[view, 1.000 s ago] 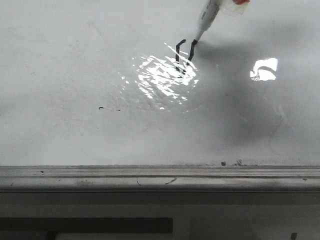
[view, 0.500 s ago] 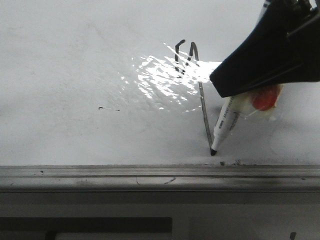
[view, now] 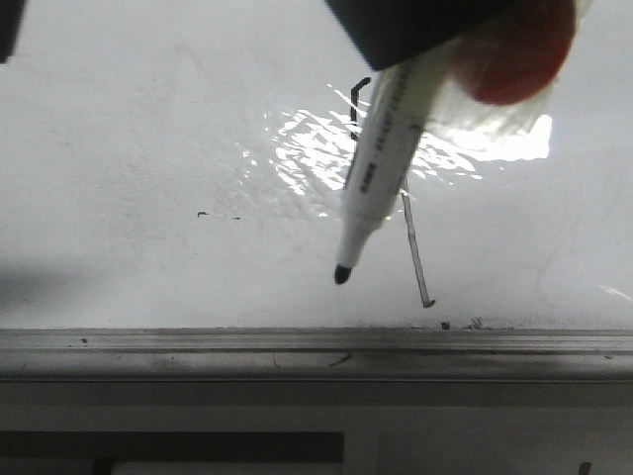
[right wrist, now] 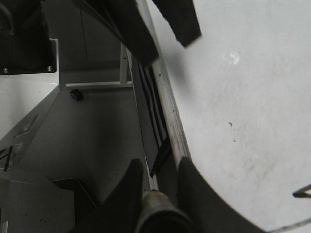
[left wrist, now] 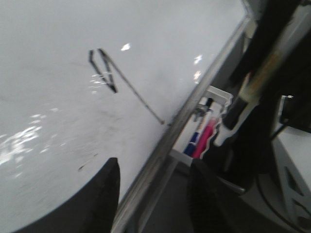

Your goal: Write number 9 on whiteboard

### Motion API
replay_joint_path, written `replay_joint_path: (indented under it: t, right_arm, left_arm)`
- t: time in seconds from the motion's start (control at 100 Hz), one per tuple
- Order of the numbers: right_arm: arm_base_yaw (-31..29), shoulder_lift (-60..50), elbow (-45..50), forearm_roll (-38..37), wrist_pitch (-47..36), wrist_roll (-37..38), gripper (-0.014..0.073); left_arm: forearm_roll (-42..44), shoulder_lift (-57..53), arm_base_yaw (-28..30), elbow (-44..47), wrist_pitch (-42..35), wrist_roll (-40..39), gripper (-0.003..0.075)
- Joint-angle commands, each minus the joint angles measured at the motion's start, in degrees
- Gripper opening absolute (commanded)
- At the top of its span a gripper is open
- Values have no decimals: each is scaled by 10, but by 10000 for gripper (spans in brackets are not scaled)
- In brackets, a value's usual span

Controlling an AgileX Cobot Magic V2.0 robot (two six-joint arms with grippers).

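The whiteboard [view: 148, 148] is glossy white with a glare patch in the middle. The number 9 [view: 415, 247] is drawn on it in thin black strokes, a small hooked loop above a long slanted tail that ends just above the grey ledge [view: 297, 341]. The 9 also shows in the left wrist view [left wrist: 131, 90]. My right gripper [right wrist: 159, 167] is shut on a white marker [view: 381, 168]. It holds the marker off the board, with the black tip [view: 342, 275] left of the tail. My left gripper [left wrist: 153, 194] is open and empty over the board's ledge.
A tiny black dash [view: 202, 214] marks the board at the left. A small white holder with red and blue pens [left wrist: 204, 136] sits beyond the ledge. A dark shape [view: 10, 25] fills the top left corner of the front view.
The marker has left the board at the tail's lower end and moved up and left, closer to the camera. The tail of the 9 now stands complete.
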Motion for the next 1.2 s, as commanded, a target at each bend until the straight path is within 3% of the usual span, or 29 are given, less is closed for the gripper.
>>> replay_joint_path:
  t: [0.0,0.09,0.23,0.83,0.92,1.05,1.19]
  right_arm:
    - [20,4,-22,0,-62,-9,-41]
    - [31,9,-22,-5,-85,-9,-41]
    - [33,10,-22,-6,-90,-9,-41]
    - [41,21,-22,-6,-70,-9,-41]
    - [41,26,-22,-3,-68,-9,-41]
    - [45,26,-22,-1,-70,-9,-41]
    - [52,26,-22,6,-71,-9,-41]
  left_arm:
    - [-118,43,-37,-15,0,102,295]
    - [-160,85,-79,-15,0,187,295]
    - [-167,139,-128,-15,-3,255,295]
    - [-295,182,-143,-15,-28,268,288]
    - [-296,182,-143,-15,-27,268,206]
    - [-293,183,-143,-15,-27,268,-24]
    - [-292,183,-143,-15,-27,268,-20]
